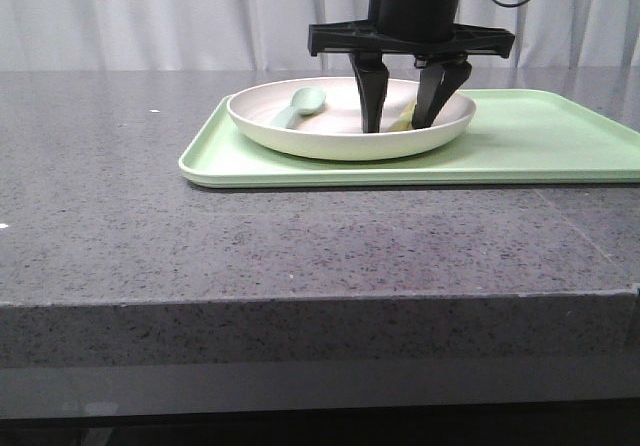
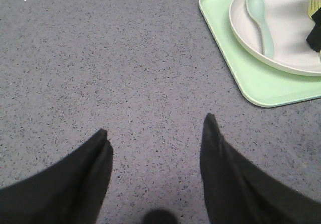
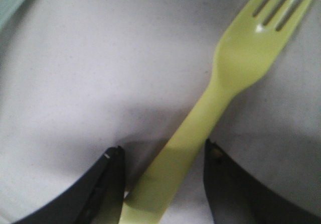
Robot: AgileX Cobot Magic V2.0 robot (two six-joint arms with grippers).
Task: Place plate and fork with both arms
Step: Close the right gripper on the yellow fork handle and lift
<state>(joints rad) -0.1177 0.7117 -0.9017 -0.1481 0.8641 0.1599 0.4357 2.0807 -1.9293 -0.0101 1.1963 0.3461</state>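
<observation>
The off-white plate (image 1: 300,141) sits on the left part of a light-green tray (image 1: 540,136). The pale yellow fork (image 3: 235,68) lies flat inside the plate (image 3: 100,73). My right gripper (image 1: 396,126) reaches down into the plate and stands open. Its fingers straddle the fork's handle, with a gap showing on each side in the right wrist view (image 3: 163,146). In the front view only a bit of the fork (image 1: 404,121) shows between the fingers. My left gripper (image 2: 155,123) hangs open over bare countertop, left of the tray, with nothing in it.
A grey-green spoon (image 1: 300,106) lies in the plate's left half. The tray (image 2: 261,83) stretches to the right beyond the plate. The speckled grey countertop (image 1: 150,216) runs to a front edge. A white curtain hangs behind.
</observation>
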